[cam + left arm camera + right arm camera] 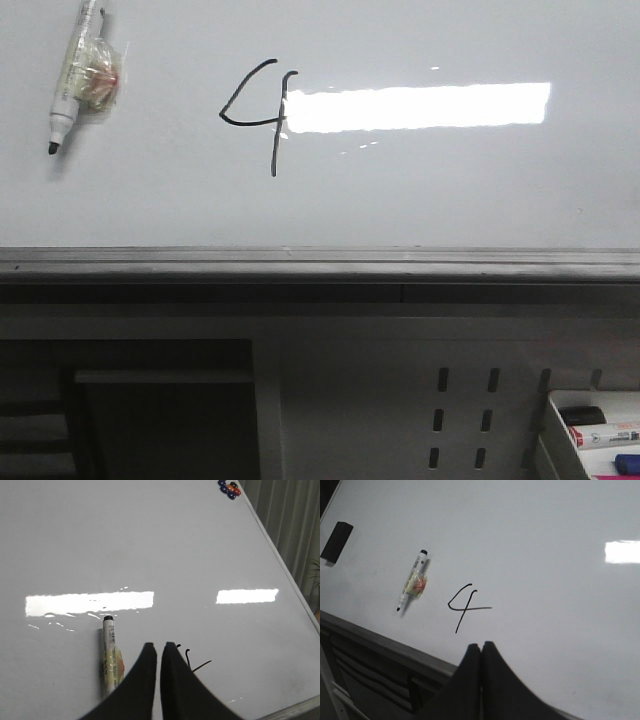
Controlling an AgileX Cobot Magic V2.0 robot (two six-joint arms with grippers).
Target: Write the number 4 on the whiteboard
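Number 4 already drawn on the whiteboard, right of the marker. Left tool and right tool pressed together, empty. Risk: smearing wet ink by brushing past.

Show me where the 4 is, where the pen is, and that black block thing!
4 (pixel 272 122), front view, on its long upright stroke.
pen (pixel 412 587), right wrist view, on the middle of its barrel.
black block (pixel 336 541), right wrist view, on the middle of its face.
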